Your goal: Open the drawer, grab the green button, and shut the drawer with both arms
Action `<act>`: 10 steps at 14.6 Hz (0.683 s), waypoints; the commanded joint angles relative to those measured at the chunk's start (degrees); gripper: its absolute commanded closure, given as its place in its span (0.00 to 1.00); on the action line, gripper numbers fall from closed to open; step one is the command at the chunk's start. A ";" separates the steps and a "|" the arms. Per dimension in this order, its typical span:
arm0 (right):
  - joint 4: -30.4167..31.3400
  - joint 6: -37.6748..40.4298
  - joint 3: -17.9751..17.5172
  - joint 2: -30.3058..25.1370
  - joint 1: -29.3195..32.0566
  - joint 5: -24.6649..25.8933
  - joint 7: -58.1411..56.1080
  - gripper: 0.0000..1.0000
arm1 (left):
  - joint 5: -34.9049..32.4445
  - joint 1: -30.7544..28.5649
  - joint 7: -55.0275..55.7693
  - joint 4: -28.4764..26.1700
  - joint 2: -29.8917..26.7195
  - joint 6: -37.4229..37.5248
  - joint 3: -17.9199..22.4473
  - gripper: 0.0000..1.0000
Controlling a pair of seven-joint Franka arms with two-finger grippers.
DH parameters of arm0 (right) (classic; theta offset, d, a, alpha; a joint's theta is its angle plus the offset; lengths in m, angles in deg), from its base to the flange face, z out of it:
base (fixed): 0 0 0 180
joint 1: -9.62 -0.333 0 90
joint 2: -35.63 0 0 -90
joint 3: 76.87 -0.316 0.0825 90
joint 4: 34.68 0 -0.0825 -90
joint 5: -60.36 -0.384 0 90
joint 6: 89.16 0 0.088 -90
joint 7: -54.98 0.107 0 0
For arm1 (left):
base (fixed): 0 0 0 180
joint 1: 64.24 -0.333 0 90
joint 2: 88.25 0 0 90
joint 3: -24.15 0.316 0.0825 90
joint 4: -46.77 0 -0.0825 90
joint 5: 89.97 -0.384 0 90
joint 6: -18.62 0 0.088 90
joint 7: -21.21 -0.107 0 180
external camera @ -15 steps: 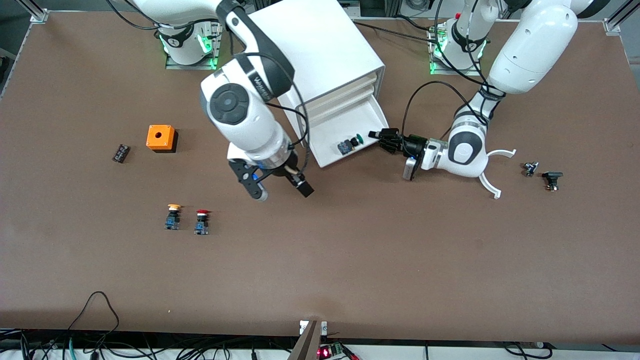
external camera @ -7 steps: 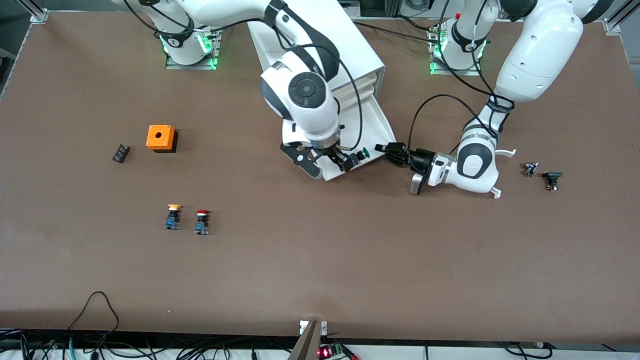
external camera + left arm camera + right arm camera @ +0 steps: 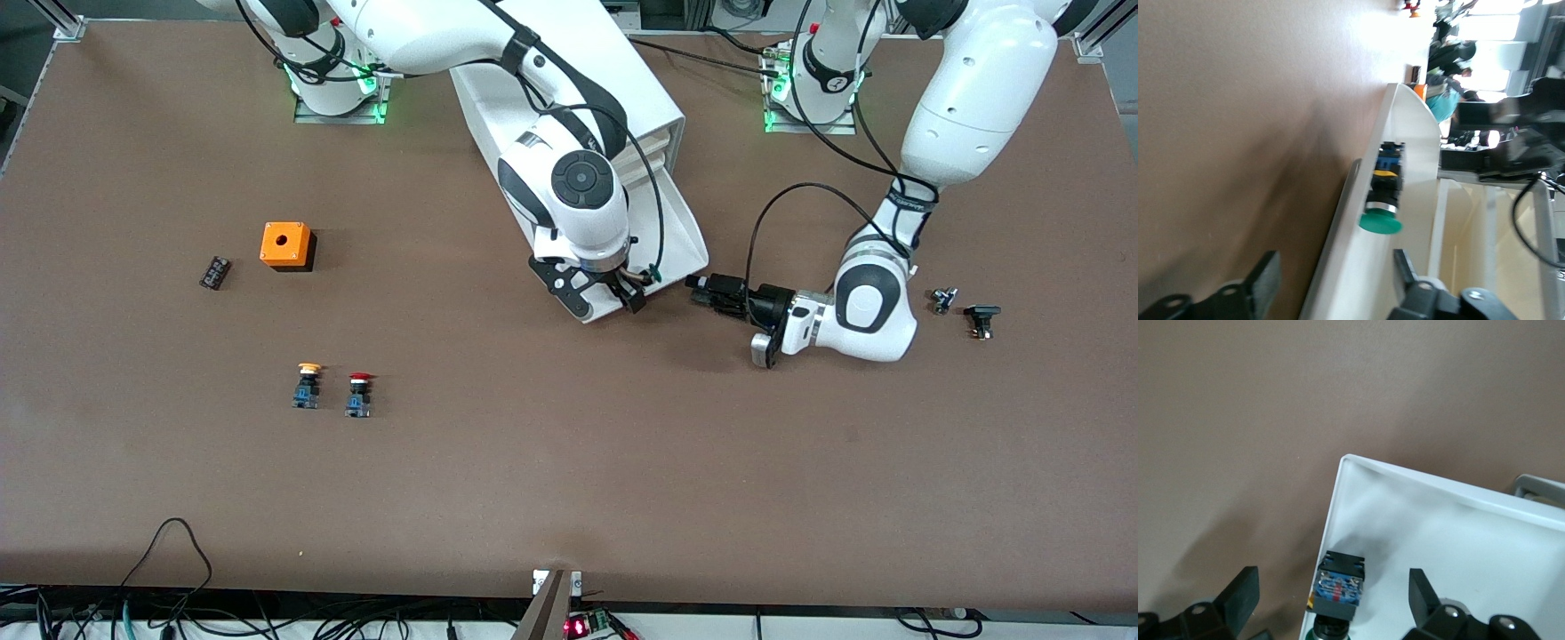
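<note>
The white cabinet (image 3: pixel 578 80) has its lowest drawer (image 3: pixel 686 233) pulled out. The green-capped button (image 3: pixel 654 274) lies in the drawer's front corner, mostly hidden under my right gripper (image 3: pixel 605 298). In the right wrist view the open right gripper (image 3: pixel 1331 587) is still above the button's black-and-blue body (image 3: pixel 1338 581) on the drawer floor (image 3: pixel 1451 527), its fingers (image 3: pixel 1241 590) clear of it. My left gripper (image 3: pixel 704 289) is open at the drawer's front corner. In the left wrist view the left gripper (image 3: pixel 1335 280) has the drawer's front wall (image 3: pixel 1405 140) between its fingers (image 3: pixel 1265 280), with the button's green cap (image 3: pixel 1381 223) just past them.
An orange box (image 3: pixel 286 245) and a small black part (image 3: pixel 214 272) lie toward the right arm's end. A yellow-capped button (image 3: pixel 308 384) and a red-capped button (image 3: pixel 358 394) stand nearer the front camera. Two small dark parts (image 3: pixel 944 300) (image 3: pixel 981 320) lie beside the left arm.
My right arm swung from over the bare table to over the drawer's front corner and lowered toward the button. The drawer slid farther out, and my left gripper moved with its front.
</note>
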State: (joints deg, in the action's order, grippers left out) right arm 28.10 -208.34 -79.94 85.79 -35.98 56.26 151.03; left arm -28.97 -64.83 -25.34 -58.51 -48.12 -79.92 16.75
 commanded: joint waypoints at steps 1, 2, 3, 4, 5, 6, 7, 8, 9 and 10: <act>-4.24 -2.10 0.17 3.62 -1.42 0.58 3.78 0.01 | -8.50 -0.47 14.85 5.76 -4.35 5.71 0.02 0.00; -4.24 -3.24 0.17 3.98 -1.94 0.58 4.31 0.01 | -11.66 -0.47 19.86 8.92 -5.05 8.08 0.02 0.00; -4.33 -3.51 0.51 4.42 -2.64 0.58 4.66 0.01 | -15.26 -0.47 25.13 12.52 -5.41 10.54 0.02 0.00; -4.33 -3.69 0.52 4.51 -2.74 0.58 5.45 0.01 | -19.82 -0.47 30.67 16.65 -5.32 13.09 -0.07 0.00; -4.33 -4.30 0.43 4.60 -2.82 0.58 6.33 0.01 | -24.21 -0.29 35.51 20.00 -5.32 15.29 -0.24 0.00; -4.33 -4.83 0.26 4.60 -2.82 0.58 6.95 0.01 | -27.65 -0.03 39.13 22.55 -5.41 17.05 -0.59 0.00; -4.33 -5.01 0.17 4.94 -2.82 0.58 7.56 0.01 | -30.38 0.23 40.99 23.97 -5.41 17.94 -0.77 0.00; -4.33 -4.92 0.17 4.95 -2.82 0.41 7.92 0.01 | -33.28 0.41 42.14 24.33 -6.28 18.29 -0.94 0.00; -4.33 -4.75 0.08 4.86 -2.82 0.32 7.92 0.04 | -36.88 0.59 43.20 24.51 -7.51 18.30 -1.12 0.00; -4.33 -4.92 0.08 4.95 -2.82 0.32 7.92 0.08 | -39.61 0.59 45.03 25.56 -8.13 18.30 -1.21 0.00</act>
State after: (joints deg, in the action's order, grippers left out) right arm 26.04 -213.15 -79.92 89.36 -38.51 56.26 157.47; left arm -63.20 -64.72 16.15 -35.06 -55.18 -62.76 15.74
